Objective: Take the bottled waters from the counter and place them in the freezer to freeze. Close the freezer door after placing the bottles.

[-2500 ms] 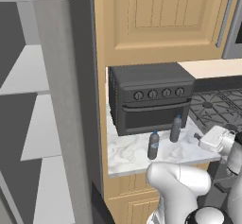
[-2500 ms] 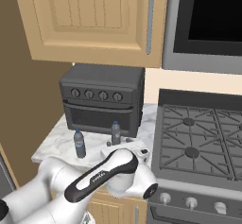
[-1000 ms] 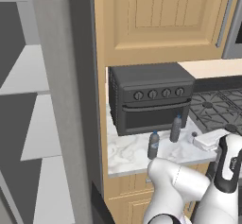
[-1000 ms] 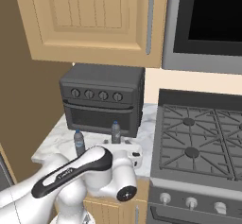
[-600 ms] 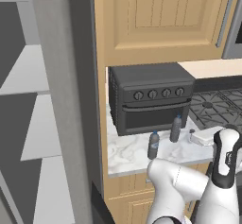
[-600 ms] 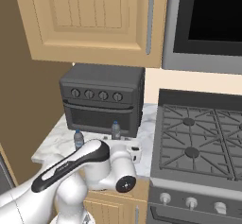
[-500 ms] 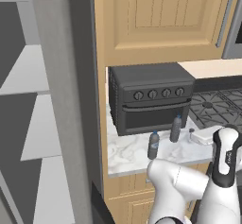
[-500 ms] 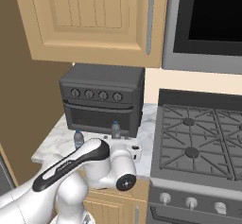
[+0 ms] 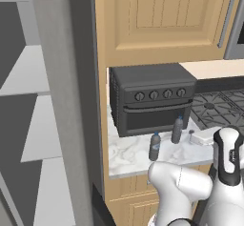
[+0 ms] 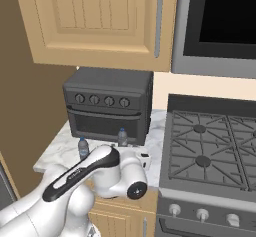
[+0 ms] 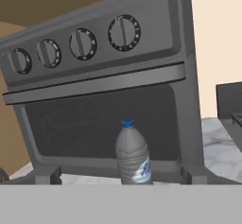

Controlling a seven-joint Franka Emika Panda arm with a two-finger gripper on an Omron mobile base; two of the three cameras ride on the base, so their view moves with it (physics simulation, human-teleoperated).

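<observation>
Two bottled waters stand on the marble counter (image 9: 126, 156) in front of a dark toaster oven. The left bottle (image 9: 155, 146) (image 10: 83, 147) is nearer the counter's front edge. The right bottle (image 9: 177, 129) (image 10: 122, 137) (image 11: 132, 154) stands close to the oven door and is upright and central in the hand view. My gripper (image 9: 193, 136) (image 10: 145, 158) hovers low over the counter just right of that bottle, open, holding nothing and clear of it. The freezer (image 9: 28, 125) stands open at the far left, showing pale shelves. I cannot make out the freezer door.
The toaster oven (image 9: 150, 101) (image 10: 107, 103) (image 11: 104, 76) fills the back of the counter under wooden wall cabinets (image 9: 162, 20). A black gas stove (image 10: 210, 151) adjoins the counter on the right. A tall grey fridge panel (image 9: 66, 106) stands between the freezer shelves and the counter.
The arm has swung up, its forearm now standing upright at the right. The hand has slid slightly left along the counter toward the right bottle. Both bottles are unmoved.
</observation>
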